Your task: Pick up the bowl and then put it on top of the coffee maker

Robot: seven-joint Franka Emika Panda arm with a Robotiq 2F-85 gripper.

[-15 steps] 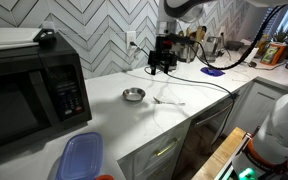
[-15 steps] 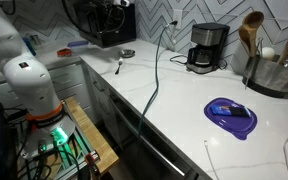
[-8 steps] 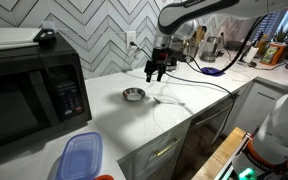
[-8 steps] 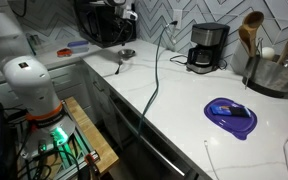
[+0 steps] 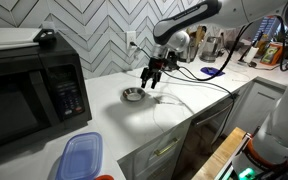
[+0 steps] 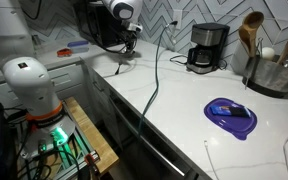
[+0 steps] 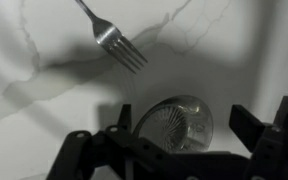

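Observation:
The small shiny metal bowl (image 5: pixel 133 95) sits upright on the white counter near the microwave. In the wrist view the bowl (image 7: pixel 174 122) lies between and below my two fingers. My gripper (image 5: pixel 152 79) is open and empty, hovering just above and beside the bowl, and is not touching it. In an exterior view my gripper (image 6: pixel 128 47) covers most of the bowl. The black coffee maker (image 6: pixel 208 47) with its dark carafe stands against the tiled wall, well away along the counter.
A fork (image 7: pixel 114 40) lies on the counter beside the bowl (image 5: pixel 170 100). A large black microwave (image 5: pixel 29 95) stands close by, with a translucent blue lid (image 5: pixel 81 155) in front. A blue-purple disc (image 6: pixel 231 112), a black cable (image 6: pixel 156 75) and a utensil pot (image 6: pixel 269 72) are also on the counter.
My gripper has moved from near the back wall down and across toward the bowl, staying open. The bowl and fork have not moved.

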